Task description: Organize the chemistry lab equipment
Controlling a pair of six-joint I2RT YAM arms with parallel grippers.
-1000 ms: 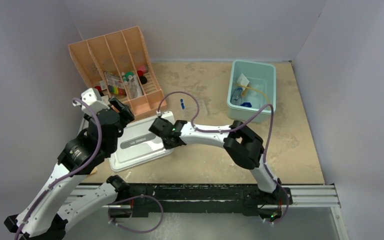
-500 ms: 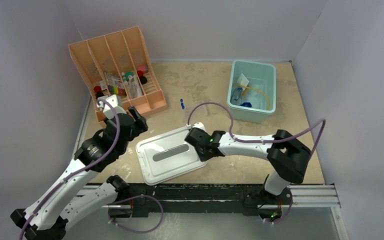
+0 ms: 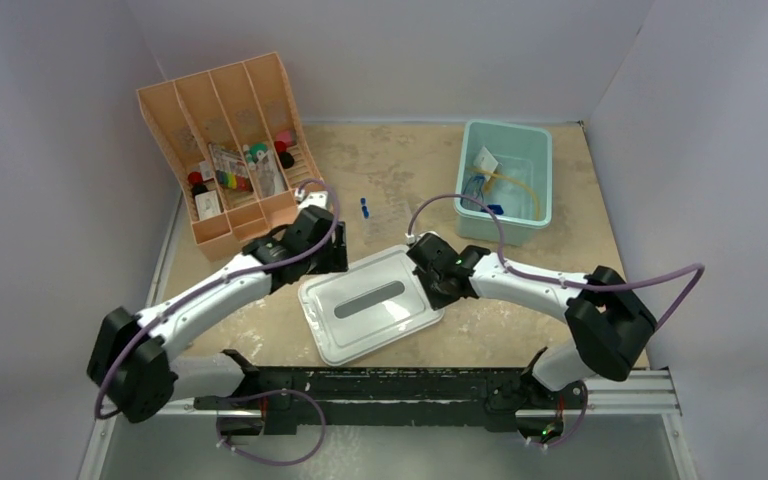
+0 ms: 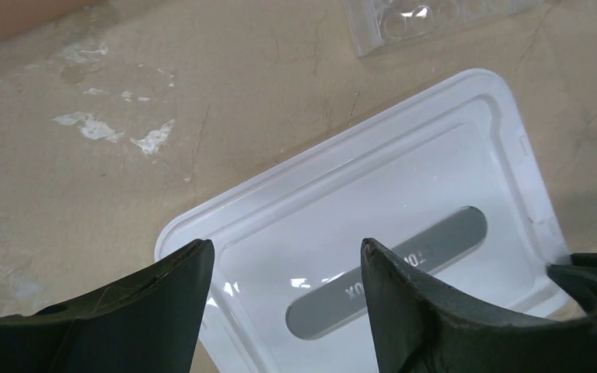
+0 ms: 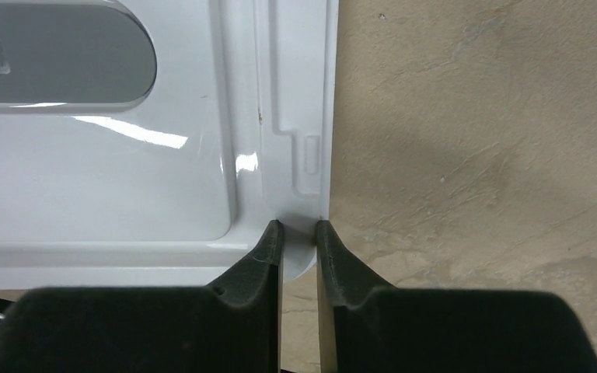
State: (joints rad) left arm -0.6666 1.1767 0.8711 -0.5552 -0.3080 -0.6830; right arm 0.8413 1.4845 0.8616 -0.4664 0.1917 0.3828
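- The right gripper (image 5: 299,241) has its jaws almost together, pinching the rim at one corner of the lid (image 3: 370,305). The rim fills the narrow gap between the pads.
- The left gripper (image 4: 286,252) hangs over the opposite end of the lid, jaws spread wide and holding nothing. No finger touches the plastic.
- The lid lies handle side up on the table (image 3: 560,270), and I cannot tell whether its gripped corner is lifted.
- Just beyond the lid's far edge lies the clear rack (image 4: 435,19), apart from the lid. A little further beyond it lies a small blue item (image 3: 363,207), loose on the table.
- The bin (image 3: 545,150) stands beyond the lid's right end, well apart. It holds a packet (image 3: 487,160), the tube (image 3: 515,178) and something blue that is too small to name.
- The organizer (image 3: 175,110) stands beyond the lid's left end, with small coloured bits in its slots.
- Step in hand, as I judge it: handling the lid, either shifting it aside or readying it for the bin. Sorting looks partly done, since the rack and blue item are not yet stowed.
- The next move likely calls for the left jaws to drop and close on the lid's far rim, so that both ends are supported. One corner pinch could let the lid swing or slip.
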